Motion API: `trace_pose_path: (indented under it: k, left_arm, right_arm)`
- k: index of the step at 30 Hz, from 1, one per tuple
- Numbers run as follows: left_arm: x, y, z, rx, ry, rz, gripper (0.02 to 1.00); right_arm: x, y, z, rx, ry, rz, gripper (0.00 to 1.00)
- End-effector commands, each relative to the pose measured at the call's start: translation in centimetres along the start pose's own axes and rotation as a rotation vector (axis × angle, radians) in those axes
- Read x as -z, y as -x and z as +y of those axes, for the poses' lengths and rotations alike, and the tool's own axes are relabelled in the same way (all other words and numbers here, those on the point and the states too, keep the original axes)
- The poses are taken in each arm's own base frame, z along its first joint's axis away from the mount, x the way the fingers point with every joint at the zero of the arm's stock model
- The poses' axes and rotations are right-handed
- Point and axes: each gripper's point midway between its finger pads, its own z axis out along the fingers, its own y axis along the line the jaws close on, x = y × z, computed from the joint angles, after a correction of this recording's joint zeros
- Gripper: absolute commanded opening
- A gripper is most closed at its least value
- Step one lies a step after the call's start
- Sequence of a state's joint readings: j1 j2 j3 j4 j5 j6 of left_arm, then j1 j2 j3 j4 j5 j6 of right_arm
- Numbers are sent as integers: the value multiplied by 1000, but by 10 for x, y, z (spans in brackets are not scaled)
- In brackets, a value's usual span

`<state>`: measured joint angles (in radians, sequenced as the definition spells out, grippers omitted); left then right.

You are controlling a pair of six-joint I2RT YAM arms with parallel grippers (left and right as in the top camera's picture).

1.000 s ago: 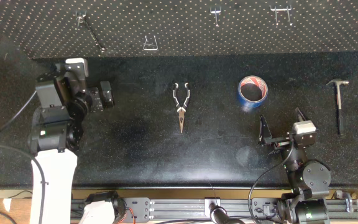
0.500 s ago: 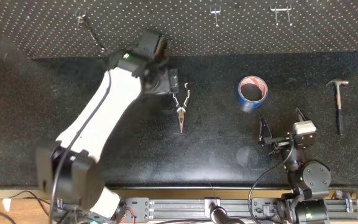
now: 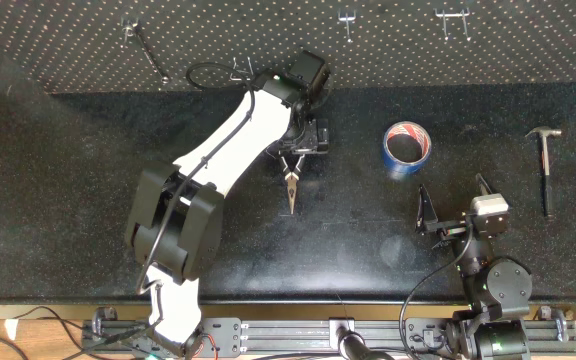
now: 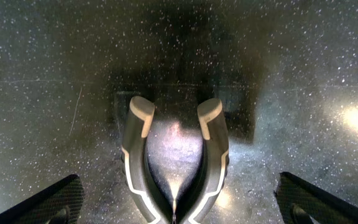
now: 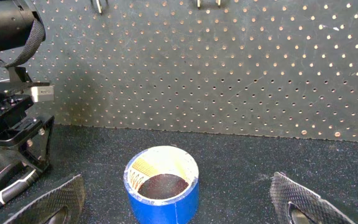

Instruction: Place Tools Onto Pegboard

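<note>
**Task item.** The needle-nose pliers (image 3: 290,175) lie flat on the table (image 3: 368,250), near its middle and just below the pegboard (image 3: 368,50). The handle ends face the board and the tip points toward the arm bases.

**Claws.** The left claw (image 3: 301,138) hangs over the handle end, spread wide. In the left wrist view its fingers (image 4: 42,202) stand well outside both handles, holding nothing. The right claw (image 3: 455,205) is also wide and empty, near the blue tape roll (image 3: 406,148).

**Materials and shape.** The handles (image 4: 176,155) are two curved, splayed limbs in dark sleeving with a pale trim line and pale end caps. They meet at a pivot. The table is black and speckled.

**Handling, as judged.**
- The pliers are rigid steel, moderate in weight and not fragile.
- The sleeved handles should grip well, but they will swing shut under a squeeze.
- Take hold across both handles, near the pivot, so the tool does not droop.
</note>
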<state>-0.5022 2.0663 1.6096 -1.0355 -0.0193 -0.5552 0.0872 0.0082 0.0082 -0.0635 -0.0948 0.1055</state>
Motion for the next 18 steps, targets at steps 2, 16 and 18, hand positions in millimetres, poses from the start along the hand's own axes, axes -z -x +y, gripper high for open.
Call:
trace_pose_path:
  k: [2,16,18]
  left_arm:
    - [-9,14,3,32,12,-25,996]
    - [-27,14,-5,34,-28,4,996]
    - [-29,13,-4,34,-23,11,996]
  right_arm:
    - [0,-1,1,-14,2,0,976]
    - [0,-1,1,-13,2,0,976]
    - [0,-1,1,-14,2,0,976]
